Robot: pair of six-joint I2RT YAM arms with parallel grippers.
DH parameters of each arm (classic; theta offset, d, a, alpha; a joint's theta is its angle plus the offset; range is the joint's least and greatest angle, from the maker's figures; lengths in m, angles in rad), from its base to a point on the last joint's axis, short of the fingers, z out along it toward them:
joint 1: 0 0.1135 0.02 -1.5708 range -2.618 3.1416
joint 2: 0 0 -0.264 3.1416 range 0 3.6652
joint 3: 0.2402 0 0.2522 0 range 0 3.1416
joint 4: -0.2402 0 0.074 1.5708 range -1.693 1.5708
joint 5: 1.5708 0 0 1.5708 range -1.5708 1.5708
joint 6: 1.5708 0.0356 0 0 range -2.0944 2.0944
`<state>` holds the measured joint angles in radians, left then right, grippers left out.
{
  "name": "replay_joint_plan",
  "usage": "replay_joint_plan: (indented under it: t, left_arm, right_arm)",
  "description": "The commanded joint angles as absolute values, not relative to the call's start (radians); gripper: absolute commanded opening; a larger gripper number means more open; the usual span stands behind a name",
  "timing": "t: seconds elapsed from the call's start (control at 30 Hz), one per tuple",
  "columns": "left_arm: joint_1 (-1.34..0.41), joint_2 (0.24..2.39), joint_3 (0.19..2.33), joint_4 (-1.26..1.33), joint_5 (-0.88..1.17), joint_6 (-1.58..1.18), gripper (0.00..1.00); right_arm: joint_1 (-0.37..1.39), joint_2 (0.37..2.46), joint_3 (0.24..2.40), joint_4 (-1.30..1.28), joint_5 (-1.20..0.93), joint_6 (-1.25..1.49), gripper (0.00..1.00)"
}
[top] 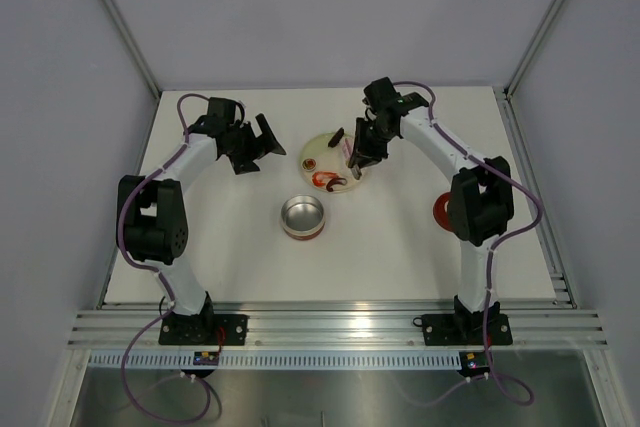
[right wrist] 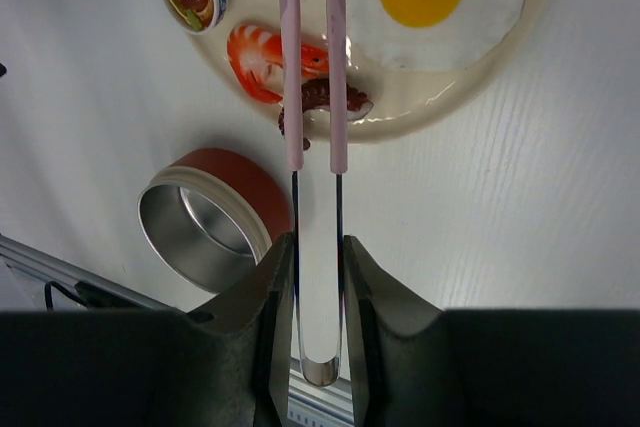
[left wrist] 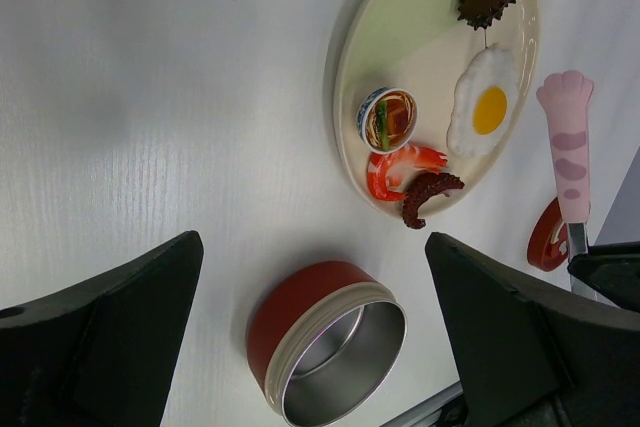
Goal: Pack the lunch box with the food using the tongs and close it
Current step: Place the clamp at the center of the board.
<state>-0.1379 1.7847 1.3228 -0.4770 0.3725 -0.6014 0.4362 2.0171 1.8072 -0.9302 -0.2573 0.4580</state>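
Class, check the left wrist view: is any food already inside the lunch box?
No, the lunch box shows only bare shiny metal inside, while the fried egg and shrimp lie on the plate.

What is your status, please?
Left gripper open. Right gripper shut on tongs, at plate. Tin empty, lid off. Nothing blocking tin.

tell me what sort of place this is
Probably a robot lab cell: a white table boxed in by pale wall panels, arms bolted to an aluminium rail, and only toy food on a plate.
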Motion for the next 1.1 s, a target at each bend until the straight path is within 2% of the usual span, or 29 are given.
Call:
replay_joint_plan:
  t: [0.0, 0.33, 0.47, 0.87, 1.07]
  left_arm:
    - [-0.133, 1.747, 1.330, -0.456, 0.368, -0.586, 0.99]
    - [-0.124, 1.738, 1.319, -0.457, 0.362, -0.580, 0.99]
    - [-0.126, 1.743, 1.318, -0.454, 0.364, -0.580, 0.99]
    - [-0.121, 1.750, 1.318, -0.457, 0.361, -0.575, 0.99]
    - [-0.117, 1.755, 1.315, -0.454, 0.365, -0.575, 0.99]
  right_arm:
    - [0.428, 2.052, 1.879, -0.890, -0.304, 0.500, 0.19]
    - [0.417, 2.111, 1.956, -0.873, -0.314, 0.540, 0.23]
    - [0.417, 2.125, 1.968, -0.867, -0.318, 0.548, 0.27]
    - [0.405, 2.166, 1.985, -0.874, -0.310, 0.543, 0.27]
    - [0.414, 2.112, 1.921, -0.862, -0.293, 0.454, 0.27]
